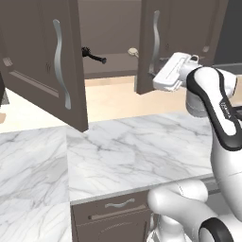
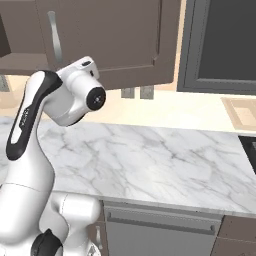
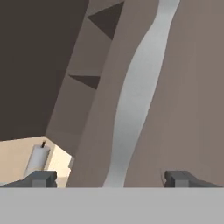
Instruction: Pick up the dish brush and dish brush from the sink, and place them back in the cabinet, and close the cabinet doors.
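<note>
**Left base view: 2 brushes on shelf, 2 doors open, claw wide at rt handle**

Left base view count: 2 cabinet doors, both swung open, the left door [image 1: 47, 61] and the right door [image 1: 153, 45], each w/ 1 wavy silver handle: left handle [image 1: 60, 64], right handle [image 1: 155, 40]. Between them the cabinet [image 1: 111, 28] interior w/ 1 shelf. On that shelf 2 brushes: black brush [image 1: 93, 56] toward the left, cream brush [image 1: 133, 52] toward the right, well apart. 1 marble counter [image 1: 132, 151] below, 1 drawer [image 1: 118, 205] under its front edge.

Arm reaches up from lower right; its hand sits just beside the right door's edge, near the handle's lower end.

Hand view: claw [image 3: 111, 179] spread wide, 2 dark fingertips [image 3: 41, 178] far apart at the bottom. Nothing between them, holds nothing. The silver handle runs up the door panel from between the tips, near; contact can't be told.

Right base view: arm's wrist is up in front of the wall cabinet, over the counter.
</note>
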{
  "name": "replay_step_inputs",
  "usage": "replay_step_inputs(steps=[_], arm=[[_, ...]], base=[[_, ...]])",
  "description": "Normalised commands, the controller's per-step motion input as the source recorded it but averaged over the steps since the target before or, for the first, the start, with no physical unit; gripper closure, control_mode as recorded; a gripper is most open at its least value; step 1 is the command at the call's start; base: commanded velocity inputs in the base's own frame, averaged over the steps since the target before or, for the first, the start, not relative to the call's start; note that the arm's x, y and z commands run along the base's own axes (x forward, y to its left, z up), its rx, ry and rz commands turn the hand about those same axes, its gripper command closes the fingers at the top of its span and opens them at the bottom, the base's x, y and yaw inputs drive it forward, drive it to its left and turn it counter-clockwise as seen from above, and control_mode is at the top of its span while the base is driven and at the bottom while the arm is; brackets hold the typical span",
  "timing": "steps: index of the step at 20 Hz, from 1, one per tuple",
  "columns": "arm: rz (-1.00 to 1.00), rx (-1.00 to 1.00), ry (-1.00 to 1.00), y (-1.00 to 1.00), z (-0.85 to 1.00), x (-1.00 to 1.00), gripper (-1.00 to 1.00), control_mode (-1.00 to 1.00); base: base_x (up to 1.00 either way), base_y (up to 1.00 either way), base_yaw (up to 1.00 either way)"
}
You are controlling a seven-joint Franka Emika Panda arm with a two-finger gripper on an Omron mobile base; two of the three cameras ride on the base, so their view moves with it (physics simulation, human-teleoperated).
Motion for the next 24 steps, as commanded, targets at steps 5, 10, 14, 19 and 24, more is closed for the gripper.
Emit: replay_step_inputs(steps=[5,10,14,19,24], arm=[[-0.2,0.0,-0.05,0.25,0.0,0.23,-1.0,-1.0],[-0.15,0.0,-0.02,0.21,0.0,0.49,-1.0,-1.0],[-0.08,0.0,0.0,0.08,0.0,0.52,-1.0,-1.0],[-0.02,0.0,0.0,0.01,0.0,0.34,-1.0,-1.0],[0.0,0.0,0.0,0.0,0.0,0.19,-1.0,-1.0]], base=[[0.0,0.0,0.0],[0.0,0.0,0.0],[0.0,0.0,0.0],[0.0,0.0,0.0],[0.0,0.0,0.0]])
